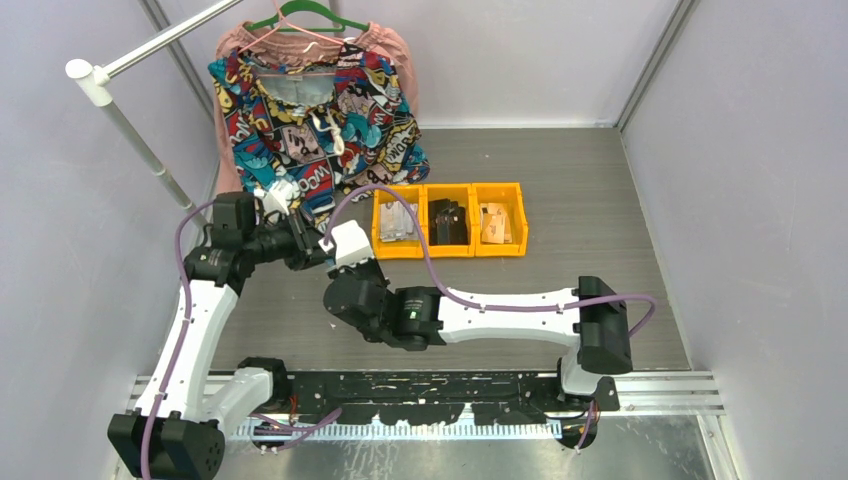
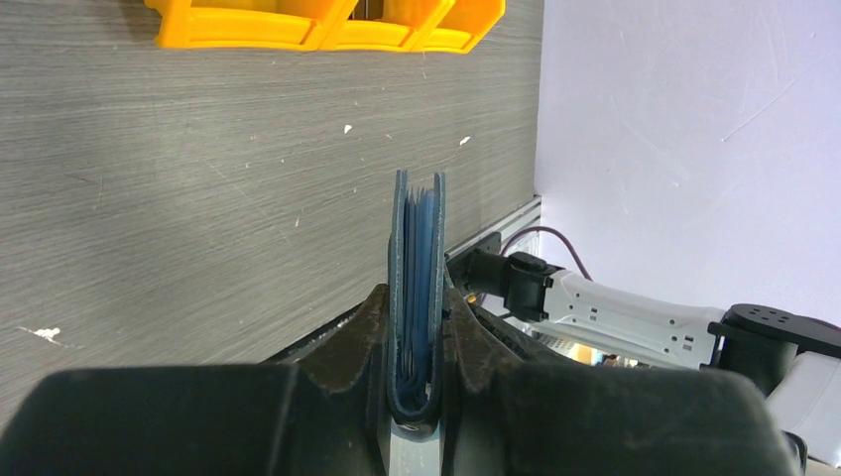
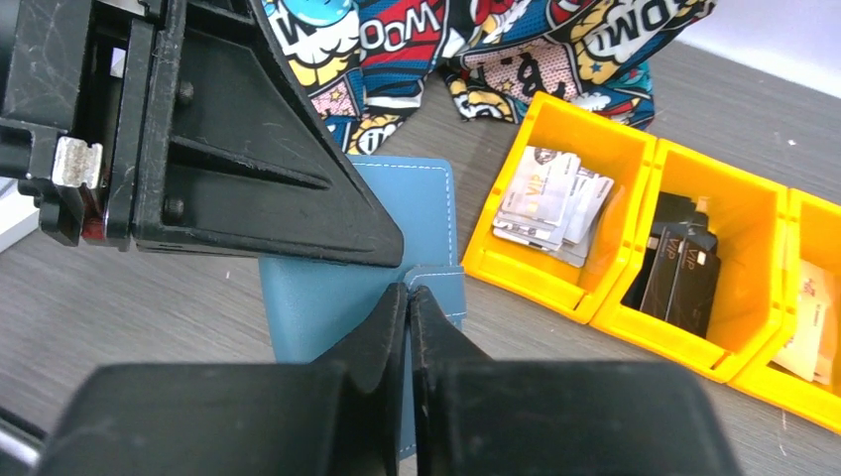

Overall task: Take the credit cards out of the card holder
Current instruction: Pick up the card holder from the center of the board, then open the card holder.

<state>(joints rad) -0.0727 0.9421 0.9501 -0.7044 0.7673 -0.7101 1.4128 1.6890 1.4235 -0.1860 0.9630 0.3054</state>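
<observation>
We see the left gripper (image 2: 417, 302) clamping the card holder (image 2: 417, 228) by its spine in the lower middle of the frame, long axis pointing up the frame. The right gripper (image 3: 409, 296), fingers pressed together, sits at the snap tab (image 3: 443, 288). Whether it pinches the tab, we cannot tell.

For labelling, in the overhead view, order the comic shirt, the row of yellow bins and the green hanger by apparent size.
Largest: comic shirt.
Then: row of yellow bins.
Smallest: green hanger.
</observation>
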